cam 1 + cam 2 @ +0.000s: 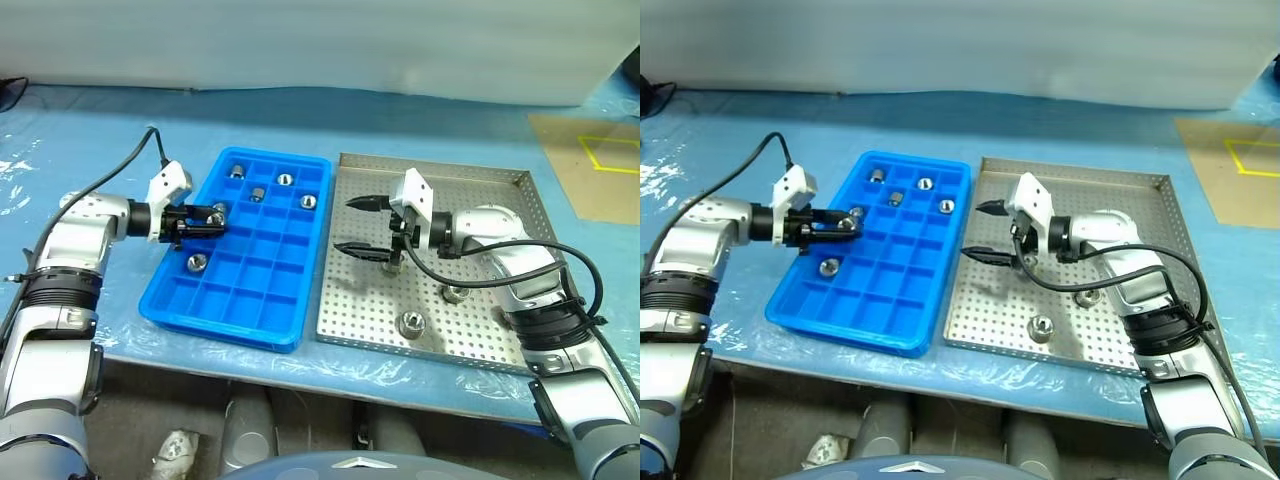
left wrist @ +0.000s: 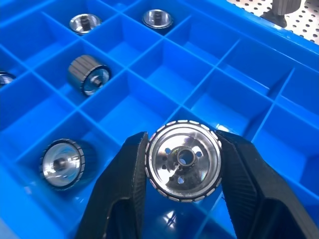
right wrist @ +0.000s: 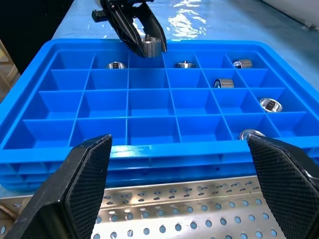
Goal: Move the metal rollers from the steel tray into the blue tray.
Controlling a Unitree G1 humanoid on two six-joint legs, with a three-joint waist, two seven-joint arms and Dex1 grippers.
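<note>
Blue tray [image 1: 240,300] cells lie right under your left gripper [image 1: 208,222], clamped on one roller [image 2: 183,160] near the tray's left edge; your right gripper [image 1: 362,226] gapes empty over the steel tray [image 1: 500,340].

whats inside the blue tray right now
Six metal rollers lie in separate compartments of the blue tray, e.g. one near its left edge. A seventh roller hangs over it, clamped in the left gripper. That gripper covers the compartment under it.
</note>
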